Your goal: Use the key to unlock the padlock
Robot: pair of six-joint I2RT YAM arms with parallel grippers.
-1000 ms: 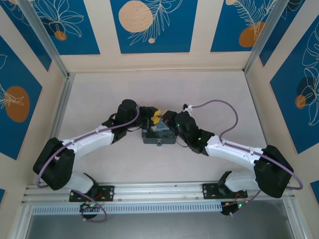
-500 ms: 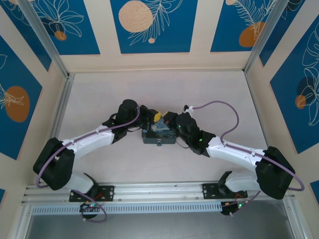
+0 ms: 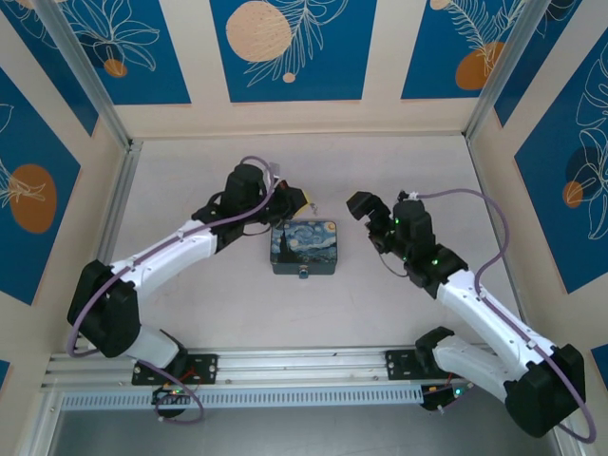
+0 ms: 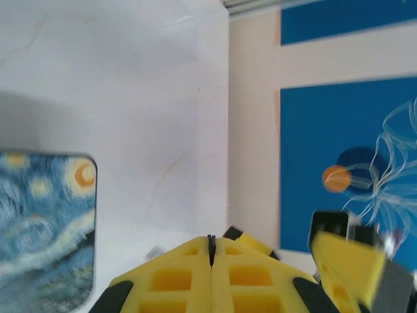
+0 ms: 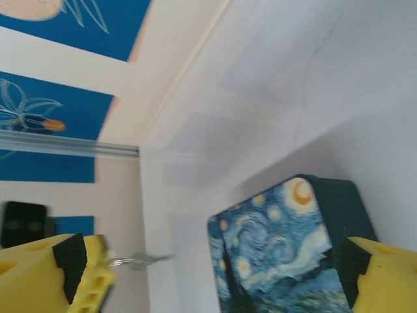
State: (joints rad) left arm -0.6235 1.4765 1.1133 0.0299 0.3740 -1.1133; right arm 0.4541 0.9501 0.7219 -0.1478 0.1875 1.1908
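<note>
Neither of my grippers had hold of the tiny dark bluish-teal metal padlock (image 3: pixel 304 275), which sat against the middle of the near side of the rectangular blue-and-yellow starry-night tin box (image 3: pixel 306 245), its shackle too small for me to read from above. The thin silvery-grey metal key (image 5: pixel 140 261) showed in my right wrist view just past a far corner of the tin, its blade pointing toward the tin and its head close by one of my own yellow fingers (image 5: pixel 65 287). It was off the pale table (image 3: pixel 237 304), held in my left gripper. My left gripper (image 3: pixel 296 201) hovered behind the tin's far left corner, its fingers pressed together on the key. My right gripper (image 3: pixel 363 206) hung off to the tin's far right, apart from it, with its fingers spread wide.

I judged the lock unopened and the step in hand to be passing the key from my left gripper to my right. To do it well I would pinch the key by its small head only, leaving the whole blade free, and squeeze firmly, since so thin a piece of metal would likely twist or slip between the pads. My other gripper ought to steady the padlock or the tin before the blade went in, or the box would probably slide away
</note>
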